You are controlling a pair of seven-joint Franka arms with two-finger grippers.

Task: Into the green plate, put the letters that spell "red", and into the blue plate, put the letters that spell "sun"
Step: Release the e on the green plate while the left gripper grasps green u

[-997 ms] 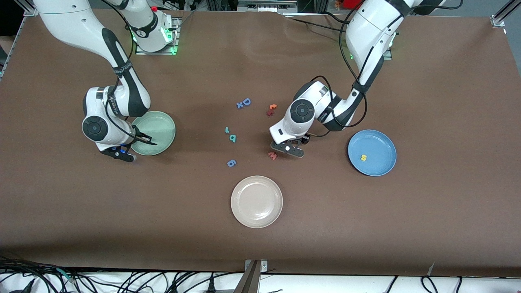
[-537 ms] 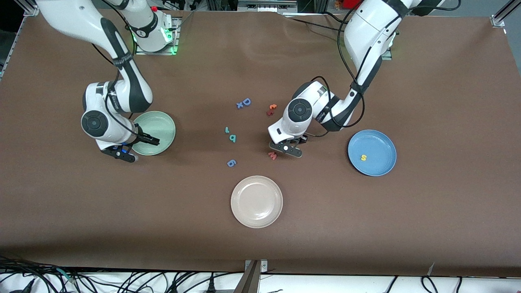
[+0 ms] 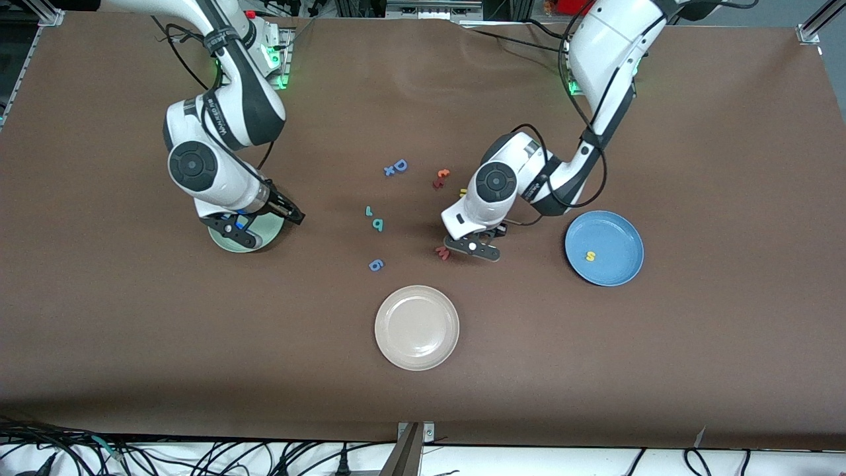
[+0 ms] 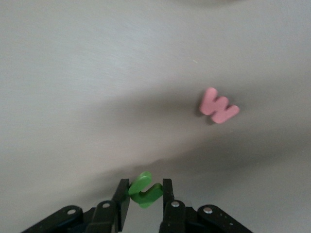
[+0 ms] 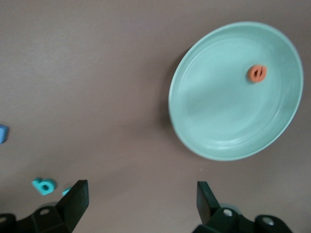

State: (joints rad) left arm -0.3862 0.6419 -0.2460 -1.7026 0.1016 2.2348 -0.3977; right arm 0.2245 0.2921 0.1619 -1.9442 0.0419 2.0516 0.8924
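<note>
My left gripper [image 3: 471, 246] [image 4: 145, 191] is low over the table next to a pink "w" [image 3: 442, 252] [image 4: 218, 105] and is shut on the green arch letter [image 4: 145, 189]. The blue plate [image 3: 615, 231] holds the yellow "s" [image 3: 590, 256]. A small yellow piece [image 3: 462, 193] peeks out beside the left wrist. My right gripper [image 3: 281, 213] [image 5: 141, 189] hangs open and empty between the green plate [image 3: 264, 230] [image 5: 218, 116] and the teal "r" [image 3: 368, 211] and "d" [image 3: 377, 225] [image 5: 43, 185]. The orange "e" [image 5: 257, 73] lies in the green plate.
A cream plate [image 3: 416, 327] sits nearer the front camera, mid-table. A blue "D" with a small cross [image 3: 396, 166], a red and orange pair [image 3: 441, 177] and a blue "6" shape [image 3: 375, 265] lie around the teal letters.
The right arm has risen from the green plate's edge and swung toward the middle of the table. The left hand has shifted slightly toward the blue plate.
</note>
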